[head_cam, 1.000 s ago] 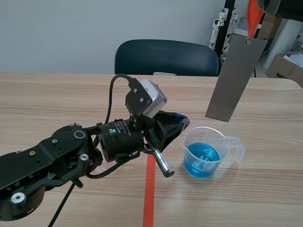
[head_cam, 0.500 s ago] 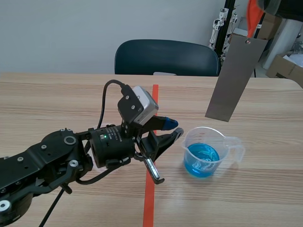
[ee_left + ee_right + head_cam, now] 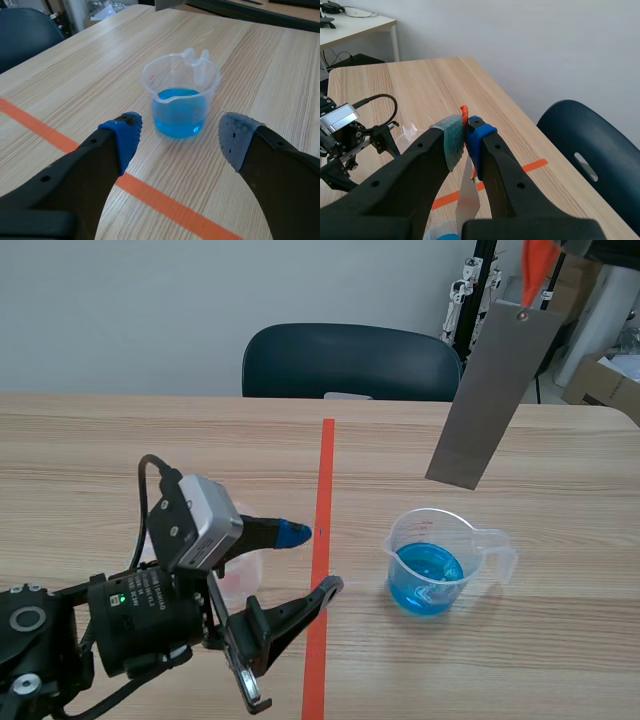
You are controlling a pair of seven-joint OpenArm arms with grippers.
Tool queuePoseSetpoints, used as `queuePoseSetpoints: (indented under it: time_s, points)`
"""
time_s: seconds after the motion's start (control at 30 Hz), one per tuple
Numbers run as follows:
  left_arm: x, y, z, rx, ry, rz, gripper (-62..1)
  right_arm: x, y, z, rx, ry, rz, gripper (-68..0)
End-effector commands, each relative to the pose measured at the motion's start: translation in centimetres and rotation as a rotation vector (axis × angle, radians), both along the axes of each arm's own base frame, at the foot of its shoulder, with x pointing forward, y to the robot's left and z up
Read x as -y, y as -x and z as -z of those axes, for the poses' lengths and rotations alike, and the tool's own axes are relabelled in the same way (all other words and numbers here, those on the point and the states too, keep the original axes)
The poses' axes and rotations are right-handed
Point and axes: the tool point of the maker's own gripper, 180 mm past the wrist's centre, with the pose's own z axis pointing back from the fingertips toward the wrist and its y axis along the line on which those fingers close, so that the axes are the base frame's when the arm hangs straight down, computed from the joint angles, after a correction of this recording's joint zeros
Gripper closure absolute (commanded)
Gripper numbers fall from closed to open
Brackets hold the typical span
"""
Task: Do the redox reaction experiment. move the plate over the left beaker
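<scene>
A grey metal plate [image 3: 488,390] hangs upright by an orange tab [image 3: 537,258] above the table's right half, its lower edge up and behind the beaker of blue liquid [image 3: 432,562]. My right gripper [image 3: 466,131] is shut on that tab, and the plate [image 3: 468,196] dangles beneath it. My left gripper [image 3: 312,560] is open low at the front left, empty, with its fingers pointing at the blue beaker [image 3: 181,99]. A second clear beaker [image 3: 243,572] stands left of the tape line, partly hidden behind the left arm.
An orange-red tape line [image 3: 320,540] runs down the middle of the wooden table. A dark blue chair [image 3: 350,362] stands behind the far edge. Boxes and a stand sit at the back right.
My left arm has pulled back toward the front left, away from the blue beaker, and its gripper has opened. The second beaker has come into sight. The plate has shifted slightly left.
</scene>
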Motion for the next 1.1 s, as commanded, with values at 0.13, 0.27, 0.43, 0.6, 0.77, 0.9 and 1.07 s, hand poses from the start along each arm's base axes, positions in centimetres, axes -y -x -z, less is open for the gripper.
queuePoseSetpoints:
  time_s: [0.13, 0.27, 0.43, 0.6, 0.77, 0.9, 1.07]
  points:
    - [-2.1, 1.9, -1.2, 0.008, 0.068, -0.029, -45.7, -0.8, 0.4, -1.7, 0.041, -0.033, -0.022, -0.2]
    - [-3.6, 3.4, -1.2, -0.006, 0.098, -0.051, -53.8, -1.5, 0.9, -1.9, 0.045, -0.038, -0.045, -0.2]
    - [-5.3, 5.3, -1.0, -0.013, 0.113, -0.08, -58.5, -1.8, 1.2, -2.2, 0.05, -0.049, -0.058, -0.2]
    - [-6.7, 7.2, 0.0, -0.025, 0.077, -0.12, -58.5, -1.7, 1.0, -2.2, 0.058, -0.05, -0.044, -0.2]
    - [-8.5, 8.8, 0.8, -0.041, 0.042, -0.198, -58.6, -1.1, 0.0, -2.6, 0.095, -0.055, 0.023, -0.2]
    - [-9.5, 10.4, -0.1, -0.036, 0.092, -0.226, -59.2, -1.1, -0.1, -2.7, 0.101, -0.066, 0.034, -0.2]
    - [-10.5, 11.4, -0.4, -0.028, 0.094, -0.257, -61.6, -1.8, 0.4, -2.9, 0.101, -0.071, 0.012, -0.2]
